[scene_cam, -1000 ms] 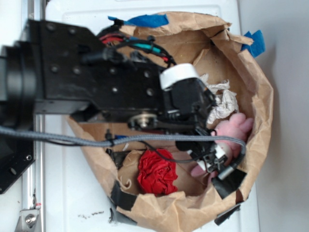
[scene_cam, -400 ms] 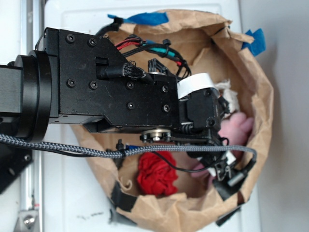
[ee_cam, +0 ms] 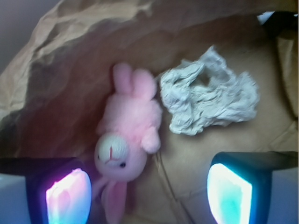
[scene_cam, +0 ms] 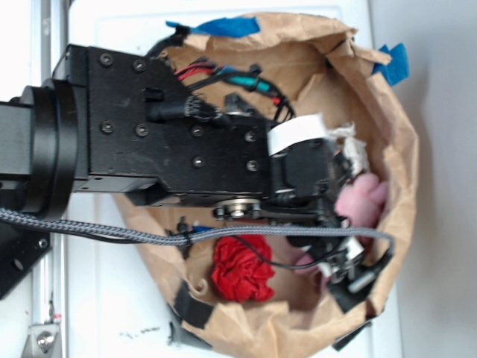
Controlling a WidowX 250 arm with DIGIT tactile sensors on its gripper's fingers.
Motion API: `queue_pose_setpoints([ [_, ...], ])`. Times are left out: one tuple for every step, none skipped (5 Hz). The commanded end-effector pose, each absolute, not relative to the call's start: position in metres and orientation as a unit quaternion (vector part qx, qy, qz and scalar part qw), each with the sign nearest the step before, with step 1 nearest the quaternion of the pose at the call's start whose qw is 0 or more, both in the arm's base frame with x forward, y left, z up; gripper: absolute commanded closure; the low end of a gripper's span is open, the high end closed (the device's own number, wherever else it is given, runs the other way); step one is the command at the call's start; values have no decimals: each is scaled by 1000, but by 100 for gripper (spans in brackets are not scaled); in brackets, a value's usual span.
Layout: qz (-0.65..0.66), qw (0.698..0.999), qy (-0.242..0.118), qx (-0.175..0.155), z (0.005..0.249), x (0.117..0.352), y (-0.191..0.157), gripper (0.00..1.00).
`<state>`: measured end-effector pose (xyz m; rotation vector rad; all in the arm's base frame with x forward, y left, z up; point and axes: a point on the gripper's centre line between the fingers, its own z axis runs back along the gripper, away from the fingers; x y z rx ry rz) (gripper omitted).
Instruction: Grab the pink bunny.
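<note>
The black robot arm (scene_cam: pixel 149 134) reaches in from 9 o'clock over a crumpled brown paper bag (scene_cam: pixel 402 142) with blue tape strips (scene_cam: pixel 223 28) on its rim, sitting on a white surface (scene_cam: pixel 97 298). The gripper (ee_cam: pixel 148 192) hangs inside the bag with its two fingers spread wide and nothing between them; in the wrist view the glowing left pad (ee_cam: pixel 67 197) sits at 7 o'clock and the right pad (ee_cam: pixel 229 193) at 5 o'clock. The small soft pink plush bunny (ee_cam: pixel 127 140) lies on the bag floor, against the bag wall, face toward the camera, ears pointing to 6 o'clock, just beside the left pad; contact cannot be told. In the exterior view the bunny (scene_cam: pixel 359 200) peeks out at 3 o'clock of the wrist, mostly hidden by it. A wrinkly white paper wad (ee_cam: pixel 208 98) lies just beside the bunny at 2 o'clock. A wrinkly red cloth ball (scene_cam: pixel 240 268) lies at 6 o'clock in the bag, apart from the bunny. A grey braided cable (scene_cam: pixel 97 227) crosses under the arm.
</note>
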<state>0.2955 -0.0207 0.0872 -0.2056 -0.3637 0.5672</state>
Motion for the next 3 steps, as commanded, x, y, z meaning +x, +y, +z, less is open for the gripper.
queue_pose_setpoints([
  [262,937,-208,-101,97,292,-8,0],
  [263,937,-206,-100,95,296,-8,0],
  [274,938,-195,-80,83,306,-4,0],
])
